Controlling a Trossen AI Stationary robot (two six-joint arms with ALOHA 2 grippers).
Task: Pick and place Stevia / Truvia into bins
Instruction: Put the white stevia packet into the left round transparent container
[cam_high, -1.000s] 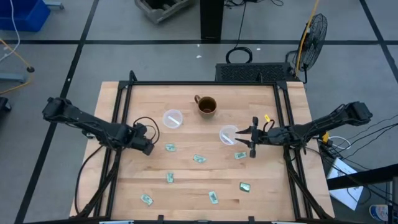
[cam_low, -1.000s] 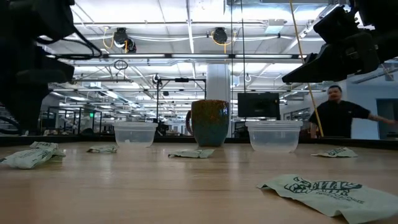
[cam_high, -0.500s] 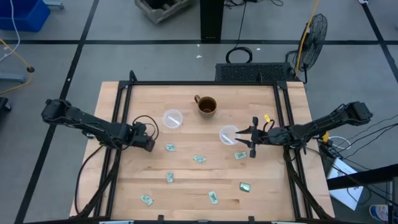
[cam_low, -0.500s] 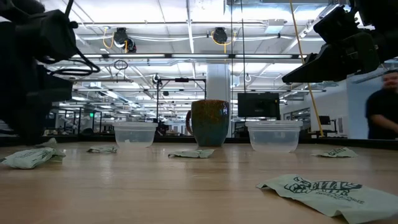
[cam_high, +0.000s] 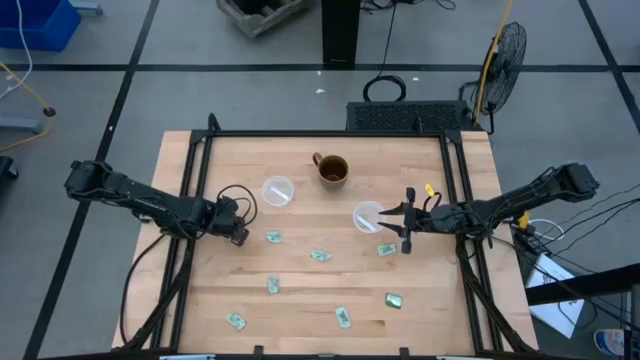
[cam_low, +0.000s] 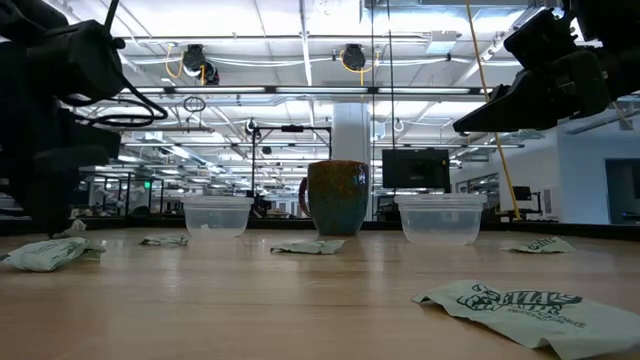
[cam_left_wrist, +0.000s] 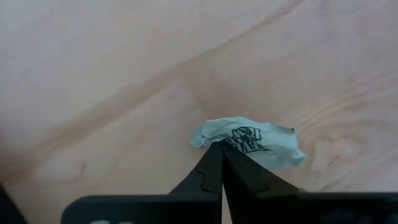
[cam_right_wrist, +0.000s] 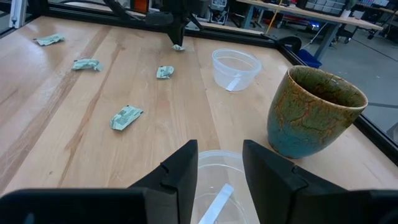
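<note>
Now crumpled pale-green Truvia packet (cam_left_wrist: 249, 140)

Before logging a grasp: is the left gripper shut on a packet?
Yes. The left gripper is shut, fingertips meeting on a crumpled packet.

Gray floor (cam_high: 250, 90) with dark lines. Black fan (cam_high: 503, 52) standing near the wooden table (cam_high: 300, 300). Blue bin (cam_high: 35, 22) in a corner. Long ceiling lights (cam_low: 300, 90) shining above.

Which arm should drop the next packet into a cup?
Left. The left gripper is shut on a packet; the left cup is close. The right gripper hangs open and empty over the right cup.
</note>
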